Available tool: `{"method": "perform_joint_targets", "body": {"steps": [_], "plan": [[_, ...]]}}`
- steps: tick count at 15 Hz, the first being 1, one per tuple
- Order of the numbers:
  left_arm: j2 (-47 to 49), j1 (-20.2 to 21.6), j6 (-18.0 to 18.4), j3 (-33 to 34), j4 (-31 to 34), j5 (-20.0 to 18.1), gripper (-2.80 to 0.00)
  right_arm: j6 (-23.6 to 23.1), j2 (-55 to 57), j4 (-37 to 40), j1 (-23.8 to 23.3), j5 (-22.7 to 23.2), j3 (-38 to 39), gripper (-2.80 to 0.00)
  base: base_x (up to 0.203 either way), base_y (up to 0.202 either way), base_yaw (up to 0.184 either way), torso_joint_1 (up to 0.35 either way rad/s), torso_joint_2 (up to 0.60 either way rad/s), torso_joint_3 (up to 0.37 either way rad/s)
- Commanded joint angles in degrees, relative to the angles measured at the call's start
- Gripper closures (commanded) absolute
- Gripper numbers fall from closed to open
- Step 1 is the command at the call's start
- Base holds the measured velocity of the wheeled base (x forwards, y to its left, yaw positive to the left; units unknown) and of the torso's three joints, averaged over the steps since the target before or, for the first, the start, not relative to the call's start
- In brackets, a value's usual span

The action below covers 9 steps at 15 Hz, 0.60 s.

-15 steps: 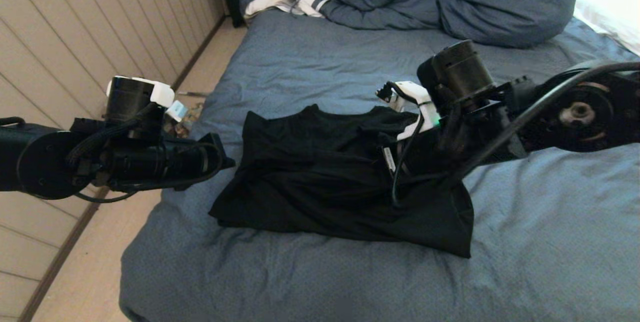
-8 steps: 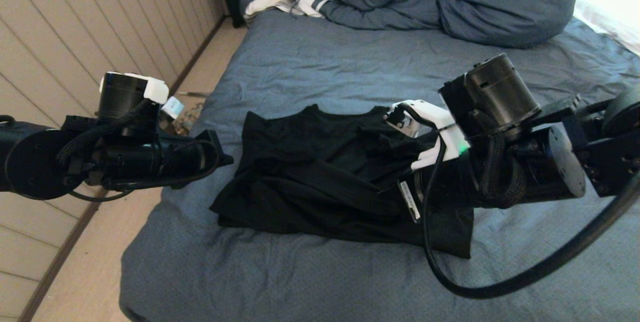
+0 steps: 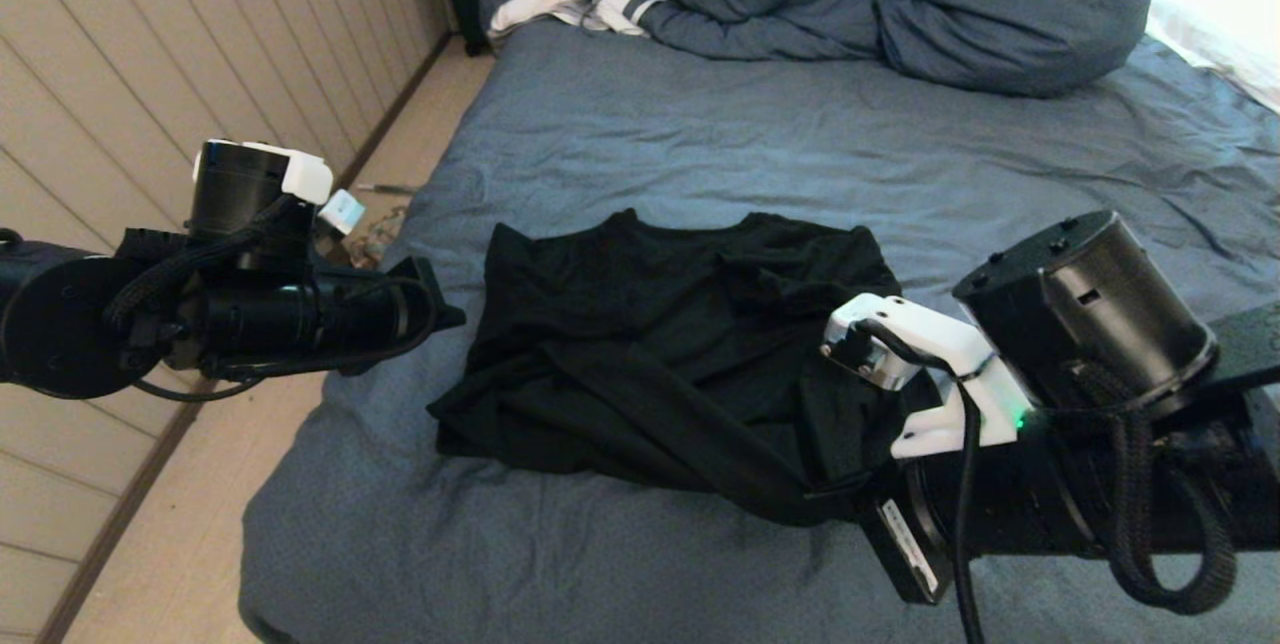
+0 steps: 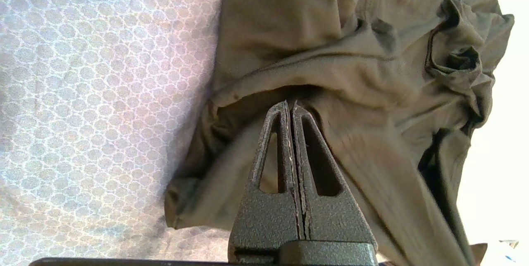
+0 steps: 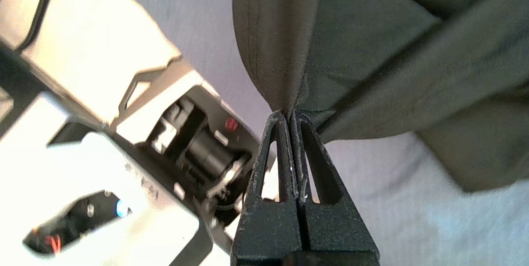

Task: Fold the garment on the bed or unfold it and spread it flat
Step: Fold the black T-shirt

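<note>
- The right gripper (image 5: 290,113) pinched a hem of the garment (image 3: 660,344) at its near right corner on the bed (image 3: 700,134).
- The left gripper (image 4: 290,104), jaws pressed together and empty, hovered beside the garment's left edge.

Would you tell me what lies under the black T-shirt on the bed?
Only the bed's wrinkled blue sheet shows around the black T-shirt; whatever lies beneath its folded layers is covered.
</note>
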Motion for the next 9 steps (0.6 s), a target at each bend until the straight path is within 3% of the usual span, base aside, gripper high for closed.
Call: {"method": "perform_joint_targets", "body": {"steps": [1,5,9], "plan": [[0.0,-0.2,-0.2,0.0,-0.1,-0.1,0.0,0.0,-2.7,0.1,0.8,0.0,2.9,0.0,0.0,0.0,0.0,0.0,0.0,0.0],[0.0,-1.1,0.0,0.1,0.1,-0.1,0.0,0.0,-2.3,-2.5,1.0,0.0,3.4,0.0,0.0,0.0,0.0,0.0,0.0,0.0],[1.2,-4.8,0.9,2.0,0.1,0.3,0.0,-0.1,4.5,-4.9,-2.4,-0.1,3.4,0.0,0.0,0.0,0.0,0.0,0.0,0.0]]}}
